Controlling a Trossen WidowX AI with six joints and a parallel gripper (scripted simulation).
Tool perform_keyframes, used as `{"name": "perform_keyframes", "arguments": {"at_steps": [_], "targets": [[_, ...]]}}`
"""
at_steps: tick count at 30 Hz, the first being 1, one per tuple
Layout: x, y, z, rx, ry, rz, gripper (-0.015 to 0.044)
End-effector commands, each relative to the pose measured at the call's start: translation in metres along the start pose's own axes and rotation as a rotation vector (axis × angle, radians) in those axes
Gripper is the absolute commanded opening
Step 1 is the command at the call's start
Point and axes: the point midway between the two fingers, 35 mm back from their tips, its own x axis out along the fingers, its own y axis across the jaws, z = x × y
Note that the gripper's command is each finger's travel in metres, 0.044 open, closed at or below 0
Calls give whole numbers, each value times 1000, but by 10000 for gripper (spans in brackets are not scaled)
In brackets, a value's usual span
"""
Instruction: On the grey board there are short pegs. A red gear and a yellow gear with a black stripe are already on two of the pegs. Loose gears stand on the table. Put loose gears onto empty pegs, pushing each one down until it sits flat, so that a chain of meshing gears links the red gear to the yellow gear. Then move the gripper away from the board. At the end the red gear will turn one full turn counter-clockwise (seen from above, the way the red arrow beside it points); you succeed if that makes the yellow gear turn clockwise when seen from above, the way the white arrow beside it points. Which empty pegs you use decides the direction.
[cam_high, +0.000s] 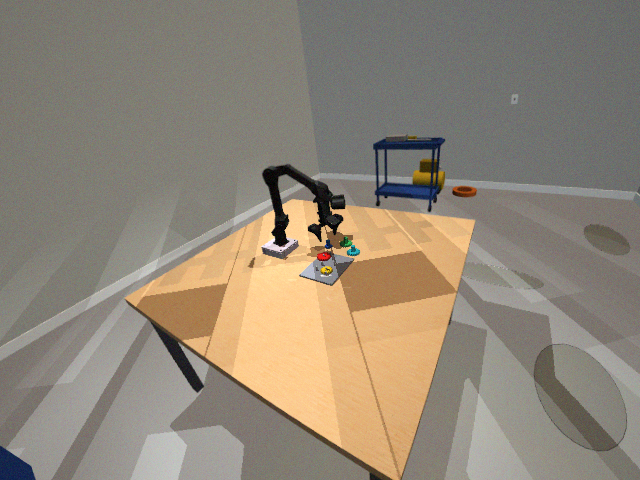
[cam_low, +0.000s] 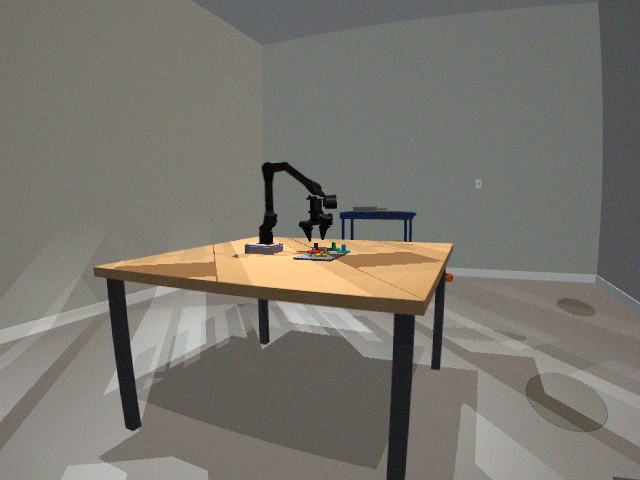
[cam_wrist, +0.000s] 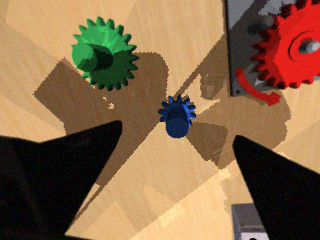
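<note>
My gripper (cam_high: 327, 236) (cam_low: 316, 239) (cam_wrist: 176, 132) is open and empty, pointing down above the table. The small blue gear (cam_high: 328, 244) (cam_low: 316, 245) (cam_wrist: 177, 119) stands on the table below, between the fingertips in the wrist view. The larger green gear (cam_high: 345, 242) (cam_low: 333, 247) (cam_wrist: 105, 55) stands to its upper left there. A cyan gear (cam_high: 353, 251) (cam_low: 343, 249) stands beside the grey board (cam_high: 338, 273) (cam_wrist: 235, 60). The red gear (cam_high: 323, 256) (cam_wrist: 295, 50) sits on a board peg, with the red arrow (cam_wrist: 256, 91) beside it. The yellow gear (cam_high: 326, 270) (cam_low: 319, 255) sits on another peg.
The arm's base (cam_high: 279, 248) (cam_low: 263, 248) (cam_wrist: 244, 220) stands on the table (cam_high: 279, 330) (cam_low: 268, 279) left of the board in the top and exterior views. Short pegs stand between the red and yellow gears. A blue cart (cam_high: 408, 191) (cam_low: 377, 214) is beyond the table.
</note>
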Motion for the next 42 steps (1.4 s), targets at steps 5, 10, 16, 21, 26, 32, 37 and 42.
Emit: {"name": "perform_keyframes", "arguments": {"at_steps": [5, 10, 16, 21, 26, 32, 37, 42], "targets": [[14, -1, -2, 4, 6, -2, 440], [22, -1, -2, 4, 6, -2, 440], [24, -1, -2, 4, 6, -2, 440], [24, -1, -2, 4, 6, -2, 335], [24, -1, -2, 4, 6, -2, 204], [24, -1, -2, 4, 6, -2, 66], [24, -1, -2, 4, 6, -2, 32], [21, 0, -1, 4, 6, -2, 0]]}}
